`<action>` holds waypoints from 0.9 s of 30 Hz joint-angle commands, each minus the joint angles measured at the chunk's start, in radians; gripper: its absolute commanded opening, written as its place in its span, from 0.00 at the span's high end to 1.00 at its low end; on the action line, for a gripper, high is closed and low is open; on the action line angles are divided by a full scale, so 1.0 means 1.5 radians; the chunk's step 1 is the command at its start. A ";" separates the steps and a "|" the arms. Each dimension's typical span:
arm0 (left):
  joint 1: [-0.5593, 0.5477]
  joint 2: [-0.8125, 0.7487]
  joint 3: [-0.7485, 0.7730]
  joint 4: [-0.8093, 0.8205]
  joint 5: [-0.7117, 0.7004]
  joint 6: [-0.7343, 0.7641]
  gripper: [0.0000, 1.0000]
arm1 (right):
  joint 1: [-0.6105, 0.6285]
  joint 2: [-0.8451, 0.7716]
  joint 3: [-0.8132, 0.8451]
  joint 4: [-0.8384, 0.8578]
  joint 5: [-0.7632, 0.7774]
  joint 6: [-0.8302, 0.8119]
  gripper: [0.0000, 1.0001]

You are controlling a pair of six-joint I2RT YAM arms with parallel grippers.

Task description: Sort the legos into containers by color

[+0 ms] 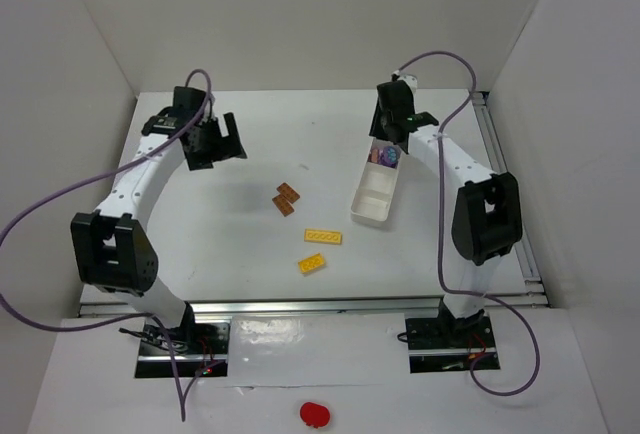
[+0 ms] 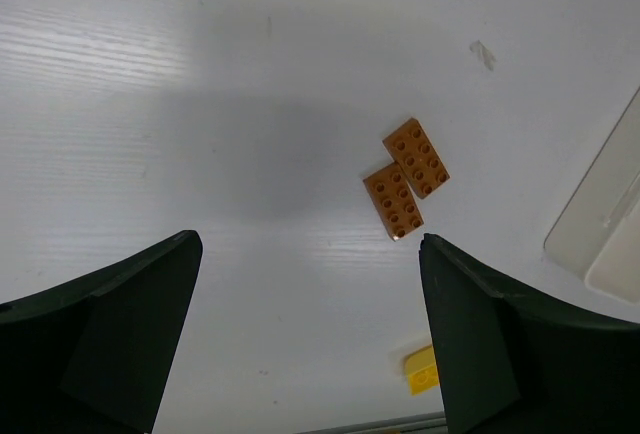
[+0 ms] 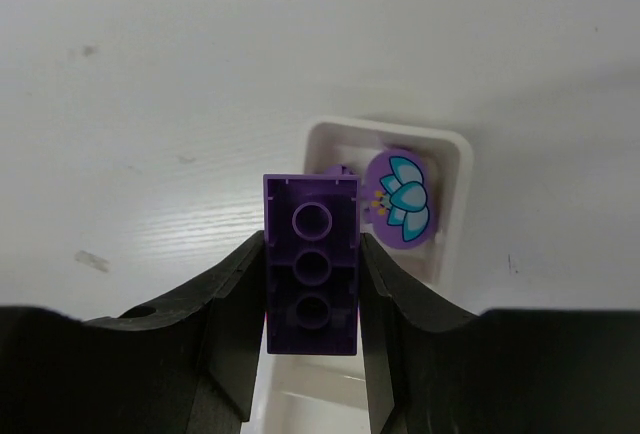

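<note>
Near the desk's (image 1: pixel 250 254) far right corner, the right gripper (image 3: pixel 312 244) clamps a purple plastic brick (image 3: pixel 311 284) over the white divided plastic tray (image 3: pixel 456 204); the left gripper (image 2: pixel 311 240) gapes wide, empty.

Purple brick (image 3: pixel 311 274): solid purple, underside sockets the same shade. Round piece (image 3: pixel 398 210): purple, printed with a teal-and-white lotus flower (small yellow marks at its base). Tray (image 3: pixel 385 126): plain white, no markings. Orange-brown bricks (image 2: pixel 405 200) (image 2: pixel 416 158): two, uniform colour, studs included. Yellow bricks (image 1: pixel 323 236) (image 1: pixel 312 264): two, plain yellow. Table (image 1: pixel 240 244): white, faint horizontal streaks, one grey shadow patch. Blob (image 1: pixel 314 413): red. Arms (image 1: pixel 140 179) (image 1: pixel 455 159): white links, black joints. Cables (image 1: pixel 432 53): pale purple. Gripper fingers (image 2: pixel 120 324) (image 3: pixel 230 314): black. Walls (image 1: pixel 300 24): off-white, unpatterned
</note>
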 commanded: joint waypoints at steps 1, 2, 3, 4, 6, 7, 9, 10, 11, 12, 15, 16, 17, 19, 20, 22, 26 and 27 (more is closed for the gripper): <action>-0.040 0.039 0.026 -0.020 -0.011 0.035 0.00 | -0.008 0.022 -0.007 -0.017 0.012 0.008 0.58; -0.040 0.049 0.033 -0.026 -0.019 0.035 0.00 | -0.016 0.029 -0.007 -0.011 0.012 0.008 0.58; -0.050 0.049 0.033 -0.026 -0.019 0.035 0.00 | -0.016 0.038 -0.007 -0.011 0.012 0.002 0.57; -0.058 0.056 0.040 -0.033 -0.028 0.035 0.00 | -0.016 0.054 -0.001 -0.011 0.012 -0.005 0.57; -0.065 0.062 0.040 -0.033 -0.036 0.035 0.00 | -0.022 0.072 0.007 -0.017 0.018 -0.005 0.56; -0.065 0.062 0.046 -0.033 -0.044 0.035 0.00 | -0.022 0.083 0.016 -0.017 0.018 -0.005 0.56; -0.073 0.069 0.052 -0.041 -0.050 0.035 0.00 | -0.029 0.105 0.023 -0.017 0.018 -0.005 0.56; -0.073 0.075 0.052 -0.041 -0.050 0.035 0.00 | -0.035 0.112 0.023 -0.009 0.018 -0.005 0.56; -0.073 0.081 0.061 -0.041 -0.050 0.035 0.00 | -0.036 0.128 0.033 -0.009 0.018 -0.005 0.54; -0.079 0.081 0.062 -0.048 -0.056 0.035 0.00 | -0.036 0.135 0.039 -0.009 0.018 -0.005 0.54; -0.085 0.093 0.077 -0.055 -0.064 0.035 0.00 | -0.042 0.150 0.047 -0.015 0.025 -0.005 0.53; -0.085 0.093 0.077 -0.061 -0.064 0.035 0.00 | -0.042 0.150 0.047 -0.009 0.031 -0.005 0.51; -0.085 0.093 0.084 -0.061 -0.070 0.035 0.00 | -0.042 0.157 0.047 -0.009 0.031 0.001 0.50; -0.085 0.101 0.090 -0.061 -0.070 0.035 0.00 | -0.042 0.157 0.047 -0.003 0.031 0.001 0.45; -0.085 0.101 0.098 -0.067 -0.070 0.035 0.00 | -0.048 0.163 0.054 -0.003 0.031 0.001 0.39; -0.091 0.108 0.098 -0.067 -0.070 0.035 0.00 | -0.048 0.164 0.061 -0.010 0.031 0.001 0.33; -0.091 0.108 0.104 -0.067 -0.070 0.035 0.00 | -0.042 0.135 0.055 -0.010 0.031 0.007 0.28; -0.097 0.108 0.111 -0.073 -0.070 0.035 0.00 | -0.042 0.109 0.049 -0.010 0.031 0.007 0.28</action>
